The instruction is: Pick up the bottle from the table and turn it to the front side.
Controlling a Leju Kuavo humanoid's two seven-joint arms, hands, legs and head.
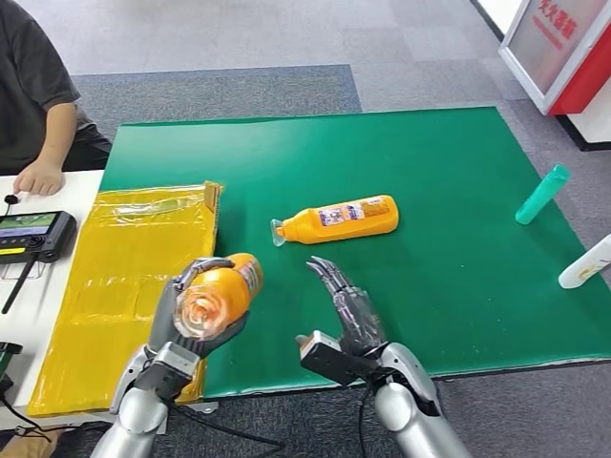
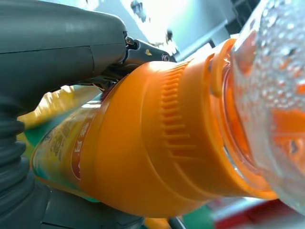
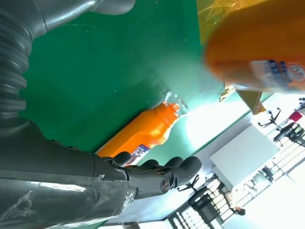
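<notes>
Silver arms, dark grey robot hand [image 1: 350,320]

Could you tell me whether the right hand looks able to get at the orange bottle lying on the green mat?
Probably yes. The right hand is open and holds nothing, and the lying bottle rests just beyond it on bare green mat, with nothing between them. The left hand grips another bottle off to the side.

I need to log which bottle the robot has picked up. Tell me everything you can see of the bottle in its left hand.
The held bottle is orange and looks like glossy plastic, with a clear cap over its ribbed orange neck and a printed label on its side. It is lifted off the table, lying roughly level above the edge of the green mat and the yellow bag, cap end pointing toward the robot. The left hand grips it, fingers wrapped around the body. The right hand is apart from it.
</notes>
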